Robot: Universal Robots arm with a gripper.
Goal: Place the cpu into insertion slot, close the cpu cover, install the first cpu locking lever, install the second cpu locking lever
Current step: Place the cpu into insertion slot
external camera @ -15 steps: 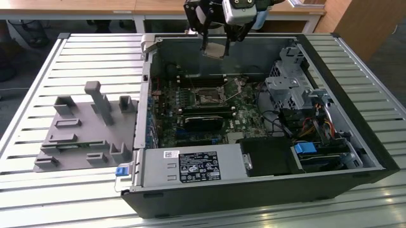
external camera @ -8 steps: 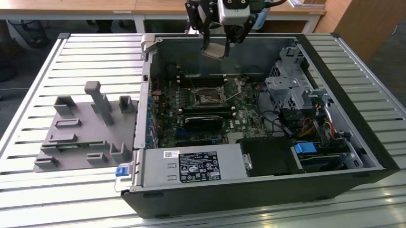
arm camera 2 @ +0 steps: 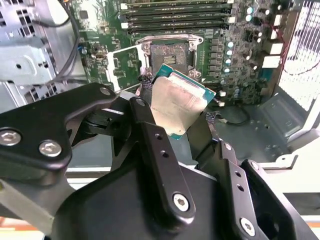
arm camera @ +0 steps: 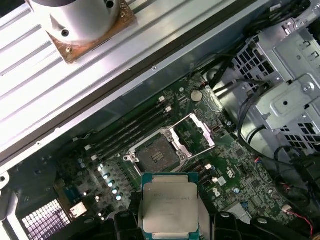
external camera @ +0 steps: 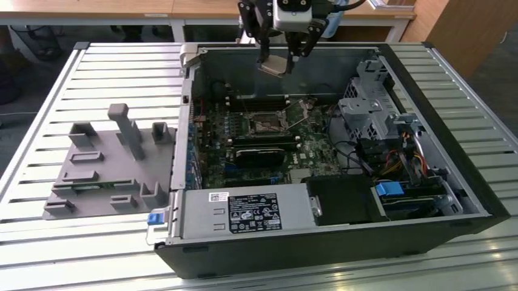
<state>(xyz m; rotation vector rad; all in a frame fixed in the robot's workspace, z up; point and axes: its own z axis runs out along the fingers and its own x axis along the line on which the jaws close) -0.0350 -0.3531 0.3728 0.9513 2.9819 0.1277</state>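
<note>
Silvery cpu (external camera: pixel 275 65): I see it tilted and pinched by its edges, its metal face plain in both wrist views.
Tool: the gripper (external camera: pixel 277 59) is clenched on the cpu and hangs over the open computer case (external camera: pixel 324 254).
Position: in the exterior view the cpu sits at 12 o'clock from the insertion slot (external camera: pixel 265 123), well above the board, not seated.
Socket: in the first wrist view the insertion slot shows its dark centre uncovered.
Lid: the cpu cover (arm camera: pixel 197 131) stands swung open just beside the slot.
Surroundings: a grey holder (external camera: pixel 105 176) lies at 9 o'clock from the case on the slatted table (external camera: pixel 97 60).
</note>
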